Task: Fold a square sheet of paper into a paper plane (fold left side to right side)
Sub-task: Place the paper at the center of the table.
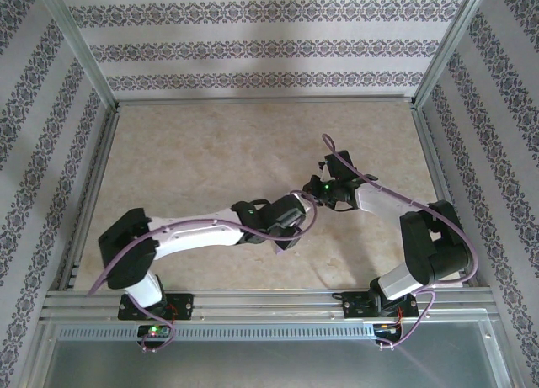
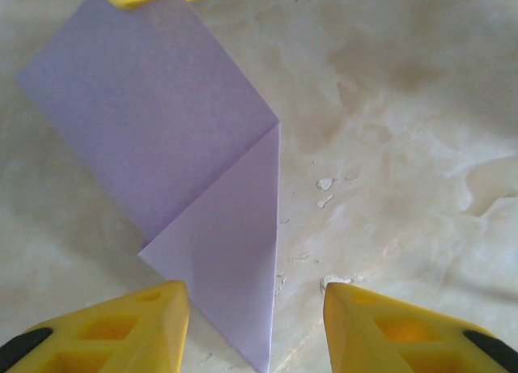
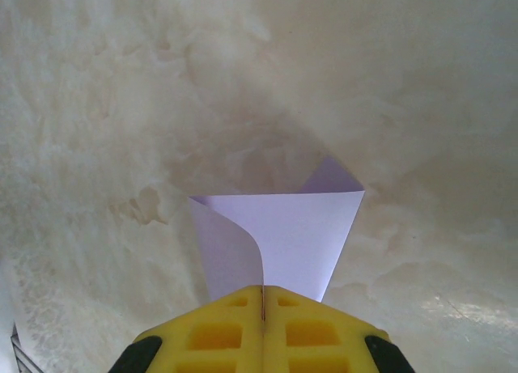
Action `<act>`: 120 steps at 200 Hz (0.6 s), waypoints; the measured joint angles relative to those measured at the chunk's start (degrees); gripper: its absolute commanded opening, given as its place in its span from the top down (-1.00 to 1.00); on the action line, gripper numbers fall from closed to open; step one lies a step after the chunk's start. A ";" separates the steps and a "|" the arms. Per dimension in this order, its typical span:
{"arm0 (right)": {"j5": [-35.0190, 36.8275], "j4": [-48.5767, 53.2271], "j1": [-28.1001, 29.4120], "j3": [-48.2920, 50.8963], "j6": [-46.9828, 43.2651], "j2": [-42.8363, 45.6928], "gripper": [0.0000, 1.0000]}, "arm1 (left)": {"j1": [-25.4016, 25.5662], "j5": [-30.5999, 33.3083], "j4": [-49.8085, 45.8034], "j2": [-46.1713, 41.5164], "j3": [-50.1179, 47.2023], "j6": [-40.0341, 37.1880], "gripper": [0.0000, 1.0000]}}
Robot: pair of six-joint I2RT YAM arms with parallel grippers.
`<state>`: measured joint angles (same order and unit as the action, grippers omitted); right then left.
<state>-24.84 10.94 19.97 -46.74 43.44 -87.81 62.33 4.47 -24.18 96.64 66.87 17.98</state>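
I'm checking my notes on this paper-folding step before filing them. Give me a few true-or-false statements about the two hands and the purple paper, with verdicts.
1. The right hand is shut on the paper. True.
2. The left hand is clamped on the paper. False: it stands open, with the paper's pointed end lying in the gap.
3. The paper is a flat, unfolded square. False: one corner is folded over into a triangular flap, as the left wrist view shows.
4. The table has a beige, marbled surface. True.
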 measured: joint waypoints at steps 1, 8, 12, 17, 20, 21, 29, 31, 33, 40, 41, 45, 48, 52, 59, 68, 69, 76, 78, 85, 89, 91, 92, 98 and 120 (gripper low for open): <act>0.00 0.04 0.00 0.00 0.00 -0.02 1.00 | 0.09 0.17 -0.22 0.37 0.22 0.00 0.05; 0.02 0.13 0.00 -0.02 0.15 -0.26 1.00 | 0.50 0.87 -1.14 1.86 1.29 -0.07 0.05; 0.02 0.20 0.00 -0.02 0.20 -0.35 1.00 | 0.70 1.40 -1.75 2.64 1.97 -0.11 0.05; 0.04 0.24 0.00 -0.02 0.22 -0.44 1.00 | 0.98 2.08 -2.51 3.61 2.78 -0.17 0.05; 0.02 0.28 0.00 -0.02 0.22 -0.46 1.00 | 1.09 2.45 -2.86 4.17 3.23 -0.22 0.05; 0.04 0.31 0.00 -0.02 0.22 -0.46 1.00 | 1.14 2.56 -2.97 4.33 3.37 -0.22 0.05; 0.04 0.44 0.00 -0.02 0.33 -0.50 1.00 | 1.51 3.63 -4.07 5.70 4.59 -0.24 0.06; 0.04 0.46 0.00 -0.02 0.35 -0.50 1.00 | 1.62 3.82 -4.42 6.01 4.94 -0.24 0.06; 0.04 0.46 0.00 -0.02 0.37 -0.50 1.00 | 1.73 4.02 -4.68 6.32 5.25 -0.24 0.06; 0.07 0.44 0.00 -0.04 0.39 -0.50 1.00 | 1.97 4.72 -5.73 7.28 6.27 -0.24 0.06; 0.09 0.44 0.00 -0.04 0.39 -0.50 1.00 | 2.03 4.90 -5.95 7.52 6.47 -0.24 0.05; 0.15 0.46 0.00 -0.04 0.39 -0.50 1.00 | 2.14 5.18 -6.40 7.96 7.02 -0.24 0.05; 0.17 0.46 0.00 -0.04 0.39 -0.50 1.00 | 2.23 5.38 -6.64 8.39 7.39 -0.24 0.05; 0.20 0.48 0.00 -0.04 0.42 -0.50 1.00 | 2.29 5.62 -7.02 8.79 7.80 -0.24 0.05; 0.20 0.46 0.00 -0.04 0.46 -0.50 1.00 | 2.49 6.25 -7.63 9.60 8.52 -0.22 0.05; 0.24 0.46 0.00 -0.04 0.63 -0.50 1.00 | 2.60 6.67 -8.26 10.32 8.98 -0.22 0.06; 0.24 0.46 0.00 -0.04 0.63 -0.50 1.00 | 2.62 6.75 -8.35 10.43 9.07 -0.22 0.05; 0.26 0.46 0.00 -0.04 0.81 -0.50 1.00 | 2.62 7.02 -8.98 10.97 9.46 -0.20 0.06; 0.26 0.44 0.00 -0.04 0.81 -0.50 1.00 | 2.62 7.08 -9.16 11.13 9.57 -0.20 0.05; 0.39 0.46 0.00 -0.04 0.96 -0.50 1.00 | 2.62 7.50 -9.64 11.69 9.99 -0.17 0.05; 0.42 0.46 0.00 -0.04 1.03 -0.50 1.00 | 2.62 7.69 -9.86 12.04 10.19 -0.17 0.05; 0.44 0.46 0.00 -0.04 1.09 -0.50 1.00 | 2.60 7.78 -9.97 12.22 10.34 -0.15 0.05; 0.44 0.44 0.00 -0.04 1.11 -0.50 1.00 | 2.62 7.80 -10.01 12.28 10.38 -0.15 0.05; 0.46 0.44 0.00 -0.04 1.25 -0.50 1.00 | 2.62 7.96 -10.21 12.76 10.69 -0.13 0.05; 0.48 0.39 0.00 -0.04 1.49 -0.50 1.00 | 2.62 8.37 -11.04 14.38 11.76 0.00 0.09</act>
<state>-24.36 11.33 19.97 -46.78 44.93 -88.31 64.95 12.84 -35.22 111.02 78.63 17.98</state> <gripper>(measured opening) 0.060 0.464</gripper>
